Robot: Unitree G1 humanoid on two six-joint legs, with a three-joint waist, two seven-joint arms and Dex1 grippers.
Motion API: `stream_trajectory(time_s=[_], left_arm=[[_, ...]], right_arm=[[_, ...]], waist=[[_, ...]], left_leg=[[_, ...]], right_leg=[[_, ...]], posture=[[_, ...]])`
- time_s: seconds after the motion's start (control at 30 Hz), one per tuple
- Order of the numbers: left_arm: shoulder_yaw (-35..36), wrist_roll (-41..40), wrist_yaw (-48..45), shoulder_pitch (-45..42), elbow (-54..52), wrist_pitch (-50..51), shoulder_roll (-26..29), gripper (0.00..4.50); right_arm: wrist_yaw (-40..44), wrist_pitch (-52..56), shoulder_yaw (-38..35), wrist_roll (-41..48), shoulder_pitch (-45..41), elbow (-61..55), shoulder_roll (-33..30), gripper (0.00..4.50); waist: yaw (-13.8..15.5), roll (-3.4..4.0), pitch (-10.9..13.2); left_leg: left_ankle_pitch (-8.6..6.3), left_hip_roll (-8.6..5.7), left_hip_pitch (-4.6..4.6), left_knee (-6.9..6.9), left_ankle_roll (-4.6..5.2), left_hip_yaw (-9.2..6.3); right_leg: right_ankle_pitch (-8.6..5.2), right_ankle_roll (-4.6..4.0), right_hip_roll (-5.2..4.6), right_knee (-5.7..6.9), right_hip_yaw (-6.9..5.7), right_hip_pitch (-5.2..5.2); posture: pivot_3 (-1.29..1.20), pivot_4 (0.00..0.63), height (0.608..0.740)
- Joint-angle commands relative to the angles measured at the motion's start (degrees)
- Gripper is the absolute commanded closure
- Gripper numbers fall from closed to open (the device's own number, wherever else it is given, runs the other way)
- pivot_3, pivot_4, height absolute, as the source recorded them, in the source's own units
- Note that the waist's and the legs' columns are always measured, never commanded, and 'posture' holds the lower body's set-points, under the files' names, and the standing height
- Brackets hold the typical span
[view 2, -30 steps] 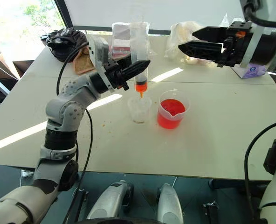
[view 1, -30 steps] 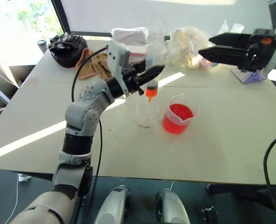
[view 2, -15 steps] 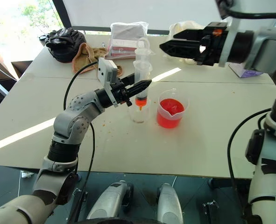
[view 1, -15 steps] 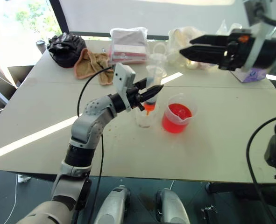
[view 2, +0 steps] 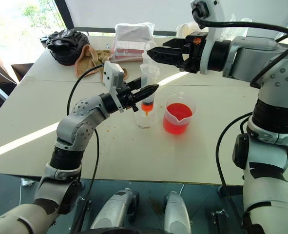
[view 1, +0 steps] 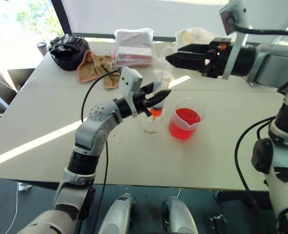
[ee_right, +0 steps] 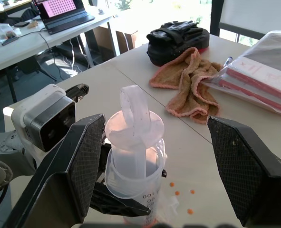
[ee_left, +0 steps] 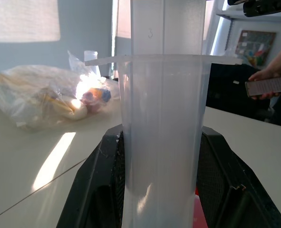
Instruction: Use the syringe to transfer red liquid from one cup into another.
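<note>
Two tools worked: the left tool [view 2: 144, 92] clamped the long clear plastic syringe [view 2: 148, 80] upright; the right tool [view 2: 156, 52] gaped empty above its plunger.

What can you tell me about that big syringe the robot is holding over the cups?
The syringe is a wide clear plastic tube with a pale plunger ending in a ring at the top and an orange tip below. It stands upright, clamped around its barrel by the left gripper, with its tip just over the small clear cup. A little red liquid sits at its bottom. The open right gripper is level with its plunger, not touching.
</note>
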Motion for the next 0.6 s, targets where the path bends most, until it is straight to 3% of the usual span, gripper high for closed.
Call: stream_trajectory(time_s=[0.03, 0.1, 0.27, 0.6], left_arm=[[0.3, 0.0, 0.3, -0.3, -2.4, -1.1, 0.0, 3.07], [0.2, 0.1, 0.3, -0.1, -2.6, -1.2, 0.0, 3.07], [0.0, 0.2, 0.5, 0.5, -3.0, -1.0, -0.1, 3.07], [0.6, 0.0, 1.1, -0.3, -2.6, -0.9, 0.0, 3.07]], right_arm=[[-0.9, -1.1, -1.0, -0.4, -2.0, -0.1, 0.8, 1.18], [-1.0, -1.3, -0.7, -0.6, -2.1, 0.1, 1.3, 1.69], [-1.4, -1.7, -0.1, -1.2, -2.3, 0.7, 2.8, 4.33], [1.8, 0.9, 4.0, 0.2, -2.5, -2.1, 2.1, 4.47]], waist=[[0.0, 0.0, 0.0], [0.0, 0.0, 0.0], [-0.1, 0.0, 0.0], [-0.4, 0.0, 0.0]], left_leg=[[0.0, 0.0, 0.0, 0.0, 0.0, 0.0], [0.0, 0.0, 0.0, 0.0, 0.0, 0.0], [0.0, 0.0, 0.0, 0.0, 0.0, 0.0], [0.0, 0.0, 0.0, 0.0, 0.0, -0.01]], right_leg=[[0.0, 0.0, 0.0, 0.0, 0.0, 0.0], [0.0, 0.0, 0.0, 0.0, 0.0, 0.0], [0.0, 0.0, 0.01, 0.01, 0.0, 0.0], [0.0, 0.0, 0.02, 0.02, 0.0, -0.01]], posture=[[0.0, 0.15, 0.74], [0.0, 0.15, 0.74], [0.0, 0.15, 0.74], [0.0, 0.15, 0.74]])
